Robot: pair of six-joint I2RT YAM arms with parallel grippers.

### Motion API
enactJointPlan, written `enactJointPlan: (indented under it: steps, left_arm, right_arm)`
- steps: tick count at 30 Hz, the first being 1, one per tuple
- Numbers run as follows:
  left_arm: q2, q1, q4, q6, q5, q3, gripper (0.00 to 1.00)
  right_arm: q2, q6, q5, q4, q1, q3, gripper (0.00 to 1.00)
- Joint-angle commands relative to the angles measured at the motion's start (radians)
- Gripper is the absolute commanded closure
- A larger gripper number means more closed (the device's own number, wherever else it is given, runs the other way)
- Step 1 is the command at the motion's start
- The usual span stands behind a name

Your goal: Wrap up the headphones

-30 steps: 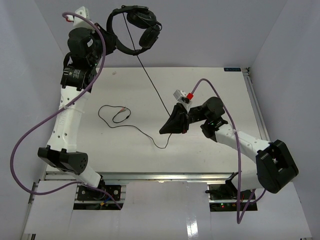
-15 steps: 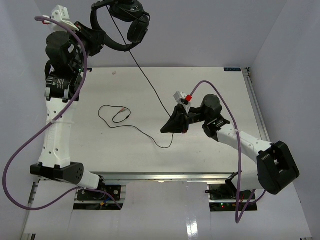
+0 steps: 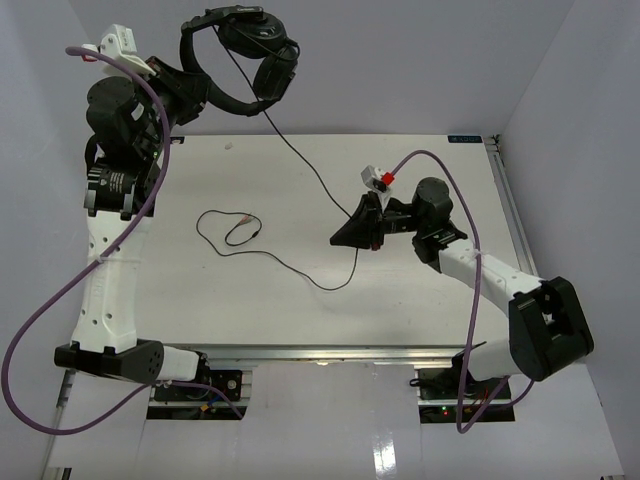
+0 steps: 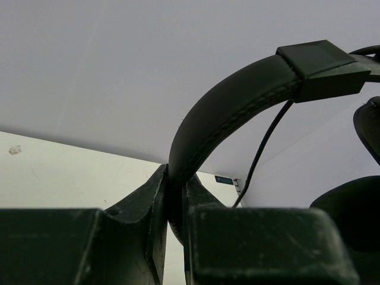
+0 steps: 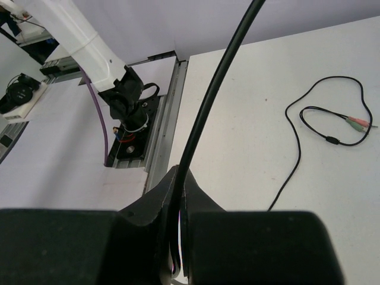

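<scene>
While the left gripper clamps the headband, the cable runs straight from the right gripper pinching it, up-left to the earcups

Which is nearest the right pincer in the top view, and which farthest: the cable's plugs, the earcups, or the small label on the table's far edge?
1. Plugs, on the table, left of the right pincer.
2. Label, at the table's far right edge.
3. Earcups, raised at the far left, beyond the table.
</scene>
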Motion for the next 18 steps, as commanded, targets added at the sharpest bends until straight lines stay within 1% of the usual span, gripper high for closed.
enactJointPlan:
  steps: [1, 5, 13, 18]
  left_arm:
    - [-0.019, 0.008, 0.033, 0.03, -0.067, 0.02, 1.0]
    - [0.008, 0.008, 0.031, 0.053, -0.09, 0.026, 1.0]
    - [0.043, 0.009, 0.027, 0.096, -0.143, 0.025, 1.0]
    - [0.077, 0.012, 0.029, 0.132, -0.173, 0.0, 1.0]
  right_arm:
    - [-0.076, 0.01, -0.028, 0.052, -0.006, -0.016, 0.92]
    - [-0.12, -0.036, -0.035, -0.016, -0.006, -0.025, 0.92]
    - [-0.153, -0.001, -0.072, 0.007, -0.001, -0.034, 0.92]
    - [-0.171, -0.047, -0.11, -0.048, 0.033, -0.028, 0.92]
